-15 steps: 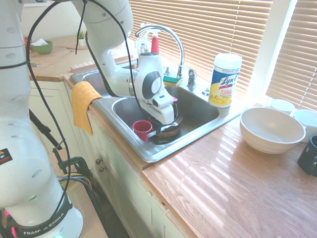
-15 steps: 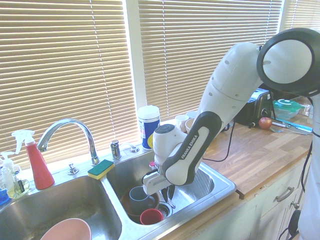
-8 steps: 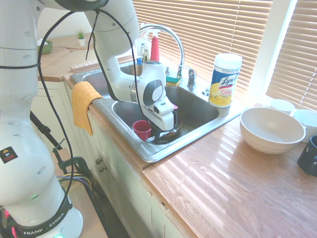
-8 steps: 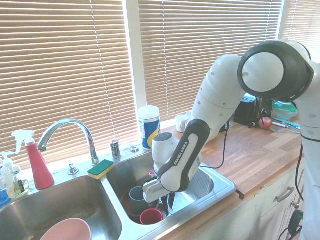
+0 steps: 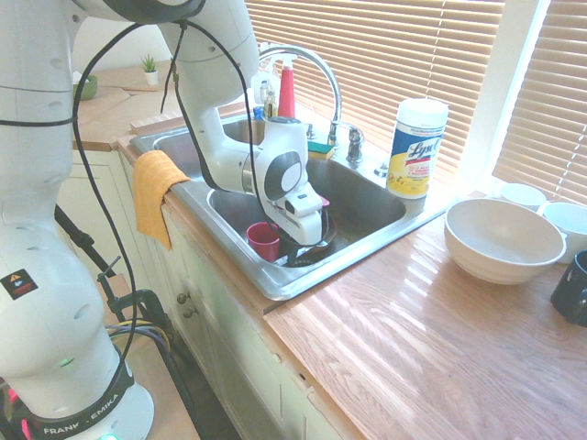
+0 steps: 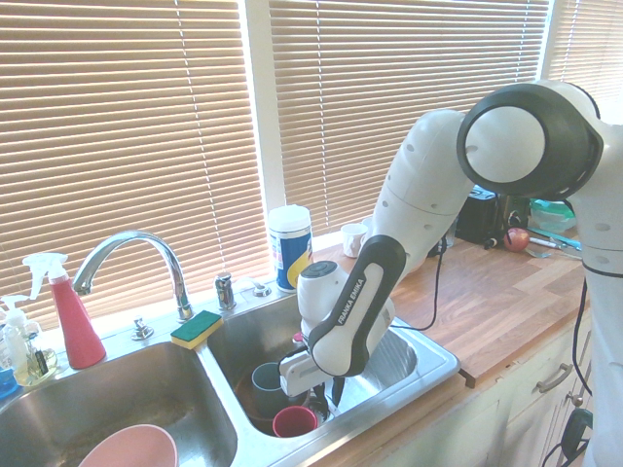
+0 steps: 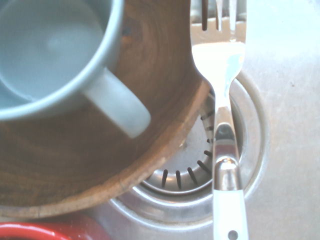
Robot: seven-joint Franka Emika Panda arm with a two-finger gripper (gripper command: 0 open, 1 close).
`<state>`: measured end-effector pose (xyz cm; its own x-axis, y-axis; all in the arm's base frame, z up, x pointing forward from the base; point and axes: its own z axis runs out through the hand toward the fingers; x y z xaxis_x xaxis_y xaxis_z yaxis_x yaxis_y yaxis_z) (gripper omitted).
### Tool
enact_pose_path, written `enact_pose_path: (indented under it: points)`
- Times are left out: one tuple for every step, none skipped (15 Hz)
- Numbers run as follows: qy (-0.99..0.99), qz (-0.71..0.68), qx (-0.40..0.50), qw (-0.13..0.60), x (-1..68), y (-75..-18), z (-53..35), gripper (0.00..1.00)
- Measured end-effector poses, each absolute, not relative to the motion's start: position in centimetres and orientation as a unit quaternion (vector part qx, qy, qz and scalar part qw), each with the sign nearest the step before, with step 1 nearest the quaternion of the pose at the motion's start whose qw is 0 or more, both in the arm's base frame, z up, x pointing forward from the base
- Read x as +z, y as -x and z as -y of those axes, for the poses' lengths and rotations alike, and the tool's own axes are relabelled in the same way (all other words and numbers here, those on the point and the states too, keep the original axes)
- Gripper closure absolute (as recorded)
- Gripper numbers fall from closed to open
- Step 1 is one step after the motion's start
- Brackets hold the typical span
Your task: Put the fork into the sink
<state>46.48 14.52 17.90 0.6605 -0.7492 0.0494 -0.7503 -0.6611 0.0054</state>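
The gripper (image 6: pixel 313 389) is being held low inside the sink (image 5: pixel 376 197); it is parted, but how far cannot be told. The fork (image 7: pixel 222 115) is being shown lying across the drain (image 7: pixel 190 185), beside a wooden bowl (image 7: pixel 100 165). Release seems underway; a clean withdrawal upward is being called for.

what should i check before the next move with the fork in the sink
1. Tool low inside the right basin of the sink: ok.
2. Fork over the drain, beside the wooden bowl: ok.
3. Fork resting on the sink floor: cannot tell.
4. Tool fully open: cannot tell; fork released: cannot tell.
5. Grey mug sits in the bowl, apart from the fork: ok.
6. Red cup close beside the tool, watch on retreat: ok.
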Motion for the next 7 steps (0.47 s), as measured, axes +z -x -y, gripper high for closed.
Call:
enact_pose_path:
  points:
    - [-0.911,0.412,0.021,0.012,17.9,-46.5,-14.5,0.00]
    - [-0.910,0.413,0.021,0.012,17.9,-46.5,-14.5,0.00]
    - [-0.910,0.414,0.021,0.011,17.9,-46.5,-14.5,0.00]
    - [-0.910,0.414,0.022,0.011,18.0,-46.5,-14.4,0.00]
    - [-0.910,0.415,0.024,0.008,18.3,-46.7,-14.4,0.00]
    - [-0.909,0.415,0.030,0.002,19.1,-46.9,-14.4,0.00]
    - [-0.909,0.415,0.040,-0.006,20.5,-47.3,-14.5,0.00]
